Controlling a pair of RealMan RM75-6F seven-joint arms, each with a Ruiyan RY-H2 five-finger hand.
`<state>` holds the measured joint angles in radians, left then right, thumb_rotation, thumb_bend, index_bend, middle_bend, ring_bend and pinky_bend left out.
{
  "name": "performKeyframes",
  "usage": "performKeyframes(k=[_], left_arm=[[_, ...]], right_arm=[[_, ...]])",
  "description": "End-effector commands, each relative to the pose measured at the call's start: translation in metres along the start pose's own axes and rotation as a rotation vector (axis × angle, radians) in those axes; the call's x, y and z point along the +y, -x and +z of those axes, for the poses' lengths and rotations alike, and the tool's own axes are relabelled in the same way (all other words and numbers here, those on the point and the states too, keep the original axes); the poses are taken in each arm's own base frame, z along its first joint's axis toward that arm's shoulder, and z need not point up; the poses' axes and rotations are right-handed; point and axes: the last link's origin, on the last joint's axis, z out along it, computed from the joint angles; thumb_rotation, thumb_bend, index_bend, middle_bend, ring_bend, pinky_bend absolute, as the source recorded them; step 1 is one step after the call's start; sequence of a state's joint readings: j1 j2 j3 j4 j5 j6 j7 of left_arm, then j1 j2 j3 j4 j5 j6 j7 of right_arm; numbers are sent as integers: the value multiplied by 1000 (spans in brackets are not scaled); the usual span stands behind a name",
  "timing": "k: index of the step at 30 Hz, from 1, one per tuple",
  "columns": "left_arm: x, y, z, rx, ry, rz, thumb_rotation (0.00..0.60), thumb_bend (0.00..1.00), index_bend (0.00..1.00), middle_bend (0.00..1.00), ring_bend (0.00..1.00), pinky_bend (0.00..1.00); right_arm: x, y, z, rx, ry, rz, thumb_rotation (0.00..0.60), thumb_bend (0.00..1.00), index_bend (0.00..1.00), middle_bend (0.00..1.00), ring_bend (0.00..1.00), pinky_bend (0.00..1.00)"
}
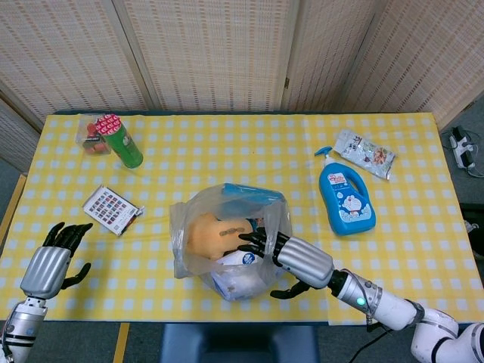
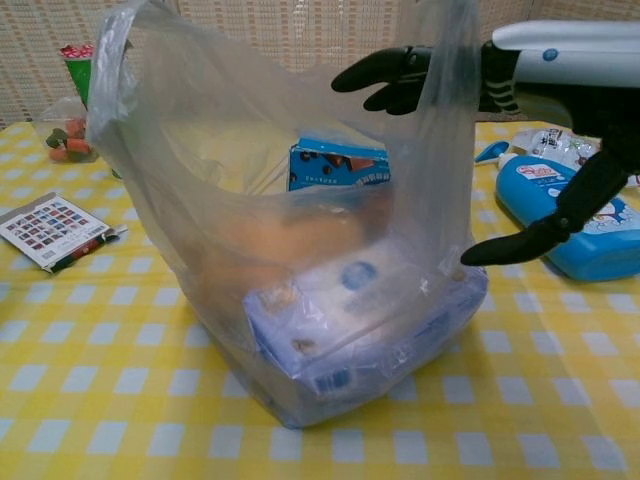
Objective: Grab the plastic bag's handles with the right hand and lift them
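Note:
A clear plastic bag (image 1: pixel 198 261) stands upright at the table's front middle. It holds a blue box (image 2: pixel 337 165), an orange-brown item (image 1: pixel 212 234) and a white-and-blue pack (image 2: pixel 350 310). In the chest view its two handles rise at the top left (image 2: pixel 110 60) and top right (image 2: pixel 445 60). My right hand (image 1: pixel 291 257) reaches in from the right at the bag's mouth. Its dark fingers (image 2: pixel 385 75) extend past the right handle, seen partly through the plastic, and the thumb (image 2: pixel 540 235) hangs spread below, outside the bag. Nothing is gripped. My left hand (image 1: pixel 53 261) rests with fingers apart at the front left corner, far from the bag.
A blue Doraemon bottle (image 1: pixel 345 198) lies just right of the bag, with a snack packet (image 1: pixel 365 153) behind it. A green can (image 1: pixel 121 140) and a small bag of red items (image 1: pixel 91 136) stand at the back left. A printed card pack (image 1: pixel 111 209) lies left of the bag.

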<state>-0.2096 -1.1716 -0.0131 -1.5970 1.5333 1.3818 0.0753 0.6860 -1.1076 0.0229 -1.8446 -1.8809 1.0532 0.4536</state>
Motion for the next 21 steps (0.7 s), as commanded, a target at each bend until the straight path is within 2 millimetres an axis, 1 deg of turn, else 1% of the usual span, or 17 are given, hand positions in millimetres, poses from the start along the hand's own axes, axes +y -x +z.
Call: performKeyframes(k=[1,7,13,21], left_arm=[[-1,-1,-1,4,-1,-3,600,382,137,201,173,112],[-1,-2,-2,5,4,-11,600,382,137,202,173,112],[-2,-4,-2,9,5,-16,600,382,137,202,173,112],[-2,-4,-3,8,8,-20,600,382,137,202,173,112]], right_arm=[[0,1,11,-9,-3,0,600,235,0,0,0,0],[-4,5,30,-11,-29,-7,600,235,0,0,0,0],[-6,9,40,4,-51,-35,600,235,0,0,0,0],[-8,13,56,29,-71,-20,600,233,0,0,0,0]])
